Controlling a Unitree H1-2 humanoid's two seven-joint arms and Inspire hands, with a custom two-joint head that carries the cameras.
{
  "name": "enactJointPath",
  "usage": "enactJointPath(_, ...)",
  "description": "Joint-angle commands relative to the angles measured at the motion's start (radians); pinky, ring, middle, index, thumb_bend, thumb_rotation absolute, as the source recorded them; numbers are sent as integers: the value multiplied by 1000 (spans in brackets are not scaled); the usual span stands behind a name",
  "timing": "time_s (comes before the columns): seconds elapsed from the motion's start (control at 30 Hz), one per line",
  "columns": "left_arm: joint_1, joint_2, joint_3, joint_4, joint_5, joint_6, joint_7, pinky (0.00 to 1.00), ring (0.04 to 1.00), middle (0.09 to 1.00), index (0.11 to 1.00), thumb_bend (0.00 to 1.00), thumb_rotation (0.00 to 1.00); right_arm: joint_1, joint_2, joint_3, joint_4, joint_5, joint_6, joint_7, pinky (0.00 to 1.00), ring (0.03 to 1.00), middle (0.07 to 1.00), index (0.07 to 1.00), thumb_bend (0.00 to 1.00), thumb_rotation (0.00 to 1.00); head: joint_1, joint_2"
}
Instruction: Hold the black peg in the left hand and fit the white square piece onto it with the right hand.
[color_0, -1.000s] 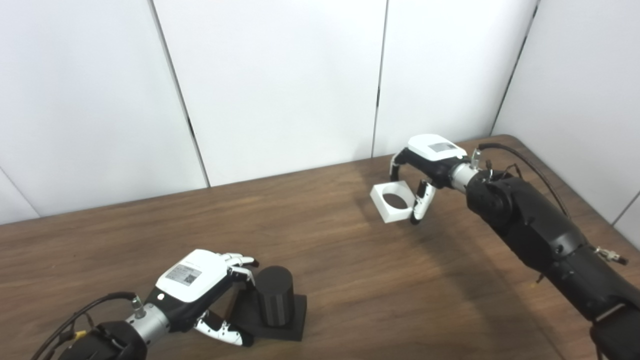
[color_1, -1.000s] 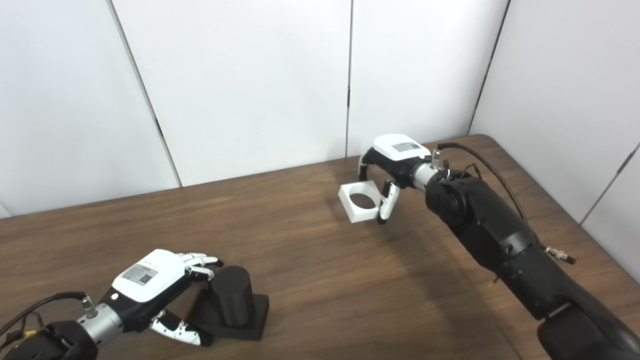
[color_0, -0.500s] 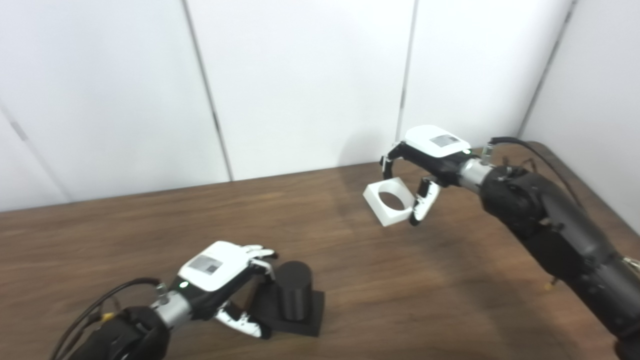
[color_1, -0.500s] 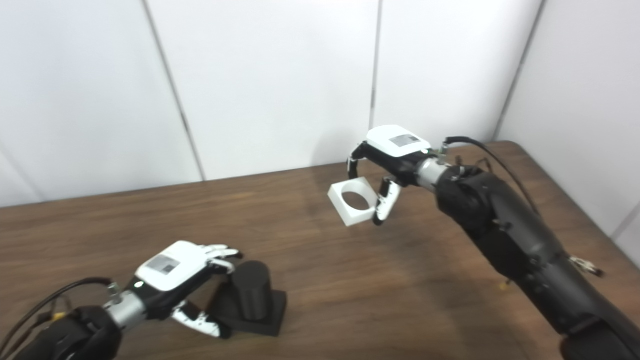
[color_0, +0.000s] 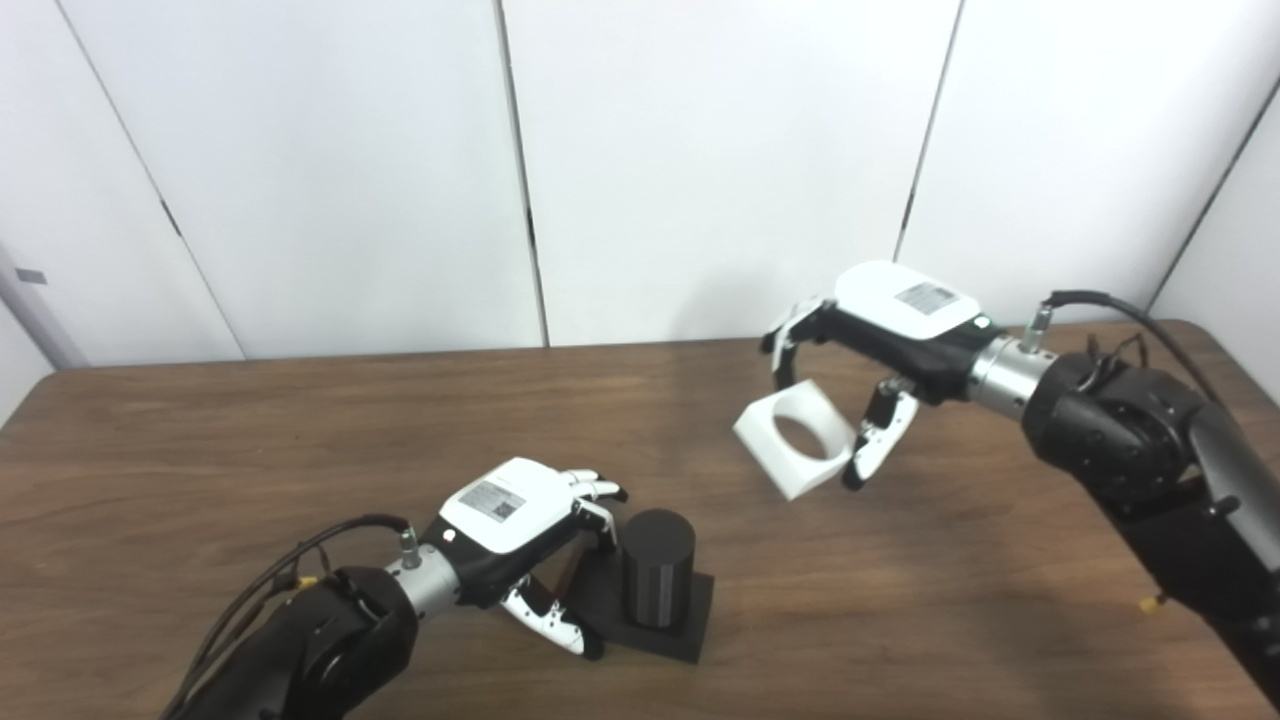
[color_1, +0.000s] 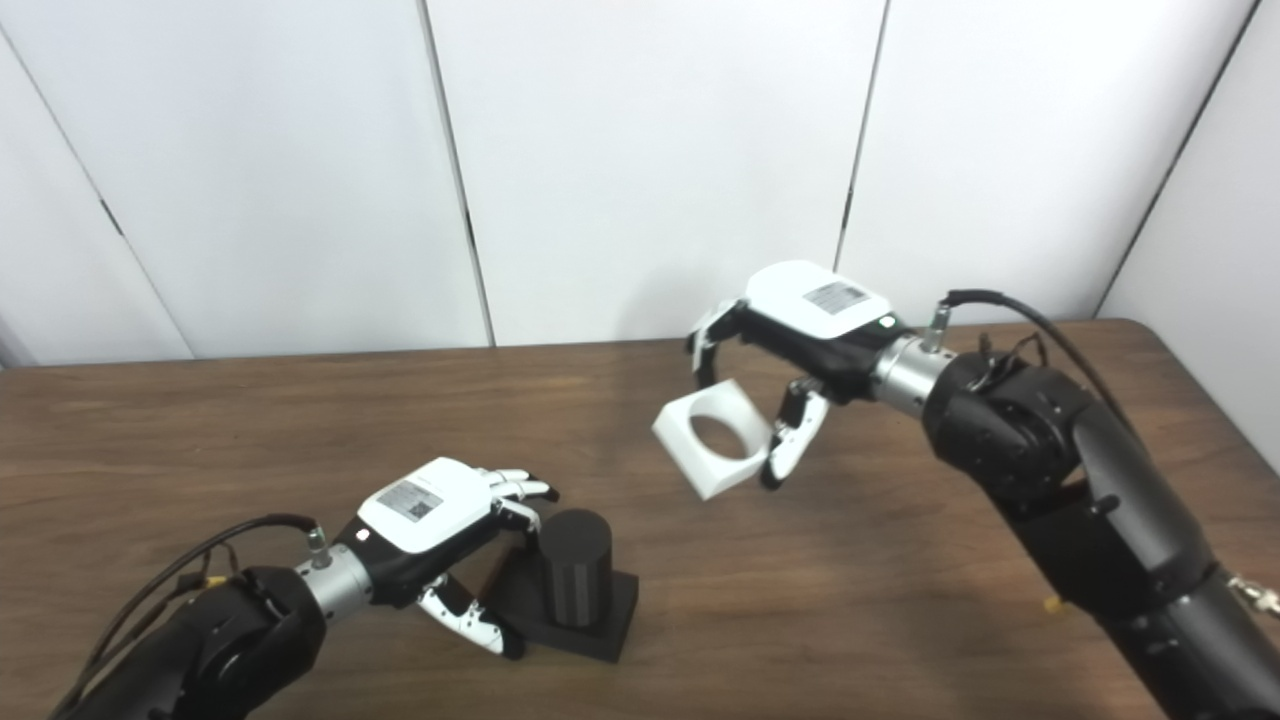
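The black peg (color_0: 657, 570) is a short cylinder standing upright on its black square base (color_0: 692, 628) on the brown table (color_0: 300, 430), front centre. My left hand (color_0: 510, 520) is cupped against the peg's left side. Its fingers (color_0: 598, 492) are beside the peg and its thumb rests at the base's left edge. My right hand (color_0: 900, 325) is shut on the white square piece (color_0: 812, 478), which has a round hole. It holds the piece tilted in the air, up and to the right of the peg.
White wall panels (color_0: 700, 150) stand close behind the table's far edge. The table's rounded right corner (color_0: 1195, 330) lies behind my right forearm. Cables run along both wrists.
The camera has swung left, so the whole picture has shifted. My right hand has carried the white piece higher and closer to the peg. My left hand stays against the peg.
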Motion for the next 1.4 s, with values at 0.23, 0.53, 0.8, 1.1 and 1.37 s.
enactJointPath(0.23, 24, -21, -51, 47, 66, 4, -57, 826, 904, 899, 491, 521, 78, -36, 46, 2, -97, 28, 5, 52, 652, 760, 752, 479, 520, 135, 19, 8)
enactJointPath(0.53, 25, -36, -49, 53, 68, 11, -49, 831, 909, 892, 490, 521, 78, -36, 103, 22, -112, 26, -5, 73, 654, 770, 754, 479, 519, 136, 41, 14)
enactJointPath(0.8, 17, -36, -52, 45, 70, 19, -72, 845, 927, 907, 491, 520, 80, -27, 140, 44, -100, 32, -15, 77, 662, 766, 752, 479, 519, 137, 48, 17)
enactJointPath(1.1, 17, -38, -53, 40, 65, 20, -75, 846, 928, 904, 491, 520, 80, -20, 149, 51, -87, 25, -30, 69, 656, 759, 747, 478, 518, 136, 52, 21)
enactJointPath(1.37, 20, -40, -55, 24, 62, 29, -92, 849, 934, 913, 492, 519, 81, -13, 146, 48, -82, 28, -30, 72, 651, 757, 750, 479, 519, 134, 54, 26)
